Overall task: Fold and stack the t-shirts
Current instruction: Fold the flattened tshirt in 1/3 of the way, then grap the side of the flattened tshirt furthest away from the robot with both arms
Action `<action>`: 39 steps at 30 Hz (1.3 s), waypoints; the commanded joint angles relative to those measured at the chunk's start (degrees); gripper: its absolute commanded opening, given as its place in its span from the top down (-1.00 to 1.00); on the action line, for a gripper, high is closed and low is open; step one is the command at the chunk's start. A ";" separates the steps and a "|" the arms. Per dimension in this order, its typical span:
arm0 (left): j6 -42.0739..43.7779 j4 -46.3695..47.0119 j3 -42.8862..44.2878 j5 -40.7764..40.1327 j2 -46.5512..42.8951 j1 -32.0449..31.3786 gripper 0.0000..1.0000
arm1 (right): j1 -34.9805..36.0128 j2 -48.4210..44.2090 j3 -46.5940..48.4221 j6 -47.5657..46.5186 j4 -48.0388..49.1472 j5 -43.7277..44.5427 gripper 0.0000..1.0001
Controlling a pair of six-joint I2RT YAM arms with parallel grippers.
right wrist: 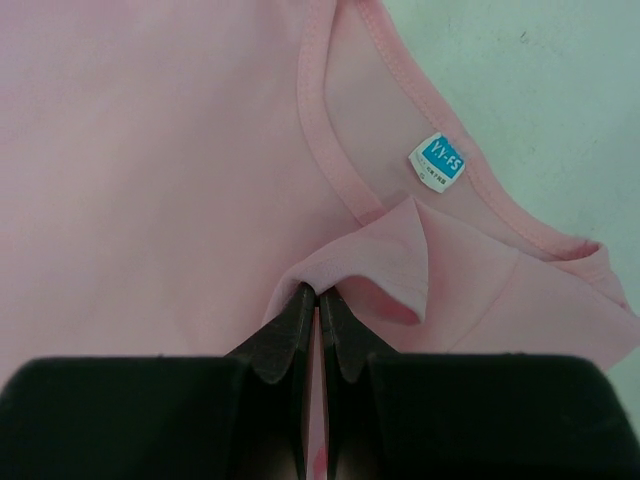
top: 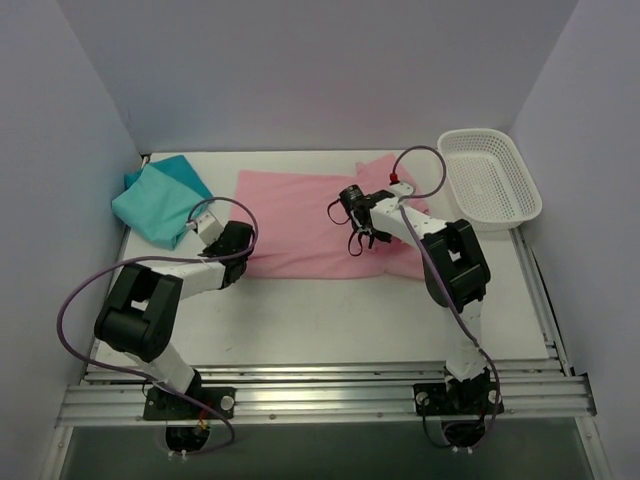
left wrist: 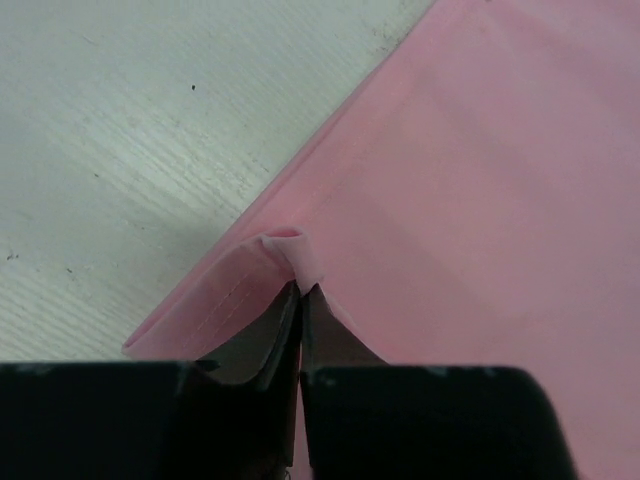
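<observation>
Pinching is what both my claws are doing right now, and both have the same pink t-shirt (top: 300, 225). My left gripper (left wrist: 300, 292) is clenched on a small raised peak of cloth at the hem corner, right where the shirt's edge meets the bare table (left wrist: 130, 130). My right gripper (right wrist: 318, 295) is clamped on a ridge of fabric just beside the neckline (right wrist: 325, 150), with the little blue size label (right wrist: 437, 160) ahead of my fingertips.

The shirt lies flat in the middle of the table. Its long axis runs across from my left side to my right: hem toward my left arm, neck toward my right. So each claw holds the end nearer to it, and the body of the shirt stretches between them. From my left claw the cloth spreads away to the right and toward the far wall.

I judge the coming move to be a fold, and it turns on that axis: both claws would need to rise together and travel the same way, or the span between them will twist or sag.

The teal t-shirt (top: 160, 200) sits bunched at the far left corner, well apart from my claws, nearer my left arm. A white basket (top: 490, 178) stands at the far right
</observation>
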 commanded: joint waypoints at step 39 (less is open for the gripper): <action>17.61 -4.91 61.08 38.21 36.14 16.86 -0.88 | -20.85 28.96 48.87 -27.73 22.34 -31.76 -0.59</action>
